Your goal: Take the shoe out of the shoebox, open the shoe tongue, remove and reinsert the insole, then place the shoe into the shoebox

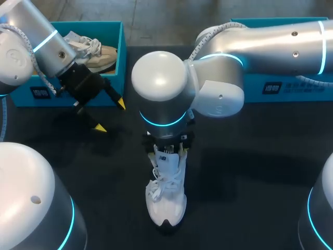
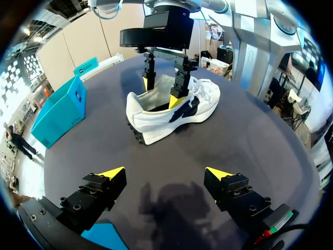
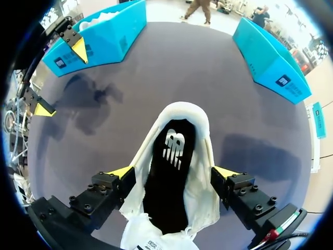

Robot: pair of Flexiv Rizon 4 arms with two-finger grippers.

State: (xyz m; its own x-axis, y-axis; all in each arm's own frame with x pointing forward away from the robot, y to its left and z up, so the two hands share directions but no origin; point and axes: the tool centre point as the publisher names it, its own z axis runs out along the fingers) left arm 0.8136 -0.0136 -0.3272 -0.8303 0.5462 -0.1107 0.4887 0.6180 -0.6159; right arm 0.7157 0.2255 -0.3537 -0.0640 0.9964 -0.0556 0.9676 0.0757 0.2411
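White shoe [image 1: 166, 200]: stands on its sole directly under the right gripper, heel end ahead of the fingers, laced toe end trailing back beneath the wrist.
Insole [image 3: 169, 177]: black, lying inside the shoe's open mouth, between the right gripper's two fingers.
Laces [image 1: 158, 187]: white and loose, bunched over the front half of the shoe, behind the right gripper.
Right gripper [image 3: 174, 171]: released and spread wide, one yellow tip to either side of the shoe's collar. Whether either tip presses the white upper cannot be told.
Left gripper [image 2: 165, 173]: released and holding nothing, fingers far apart over bare table. The shoe and the right gripper are well ahead of it.
Shoebox [image 1: 122, 47]: teal, open-topped, just behind and beside the left gripper.
Second shoe [image 1: 101, 54]: pale with white laces, lying inside that shoebox.
Other teal box [image 1: 291, 86]: sits under the right arm, well apart from the right gripper, off to its side in the right wrist view.
Table [image 1: 250, 182]: dark surface, carrying the shoe and both teal boxes.
Left arm [image 1: 36, 41]: passes above the shoebox, its gripper angled down past the box's near wall.
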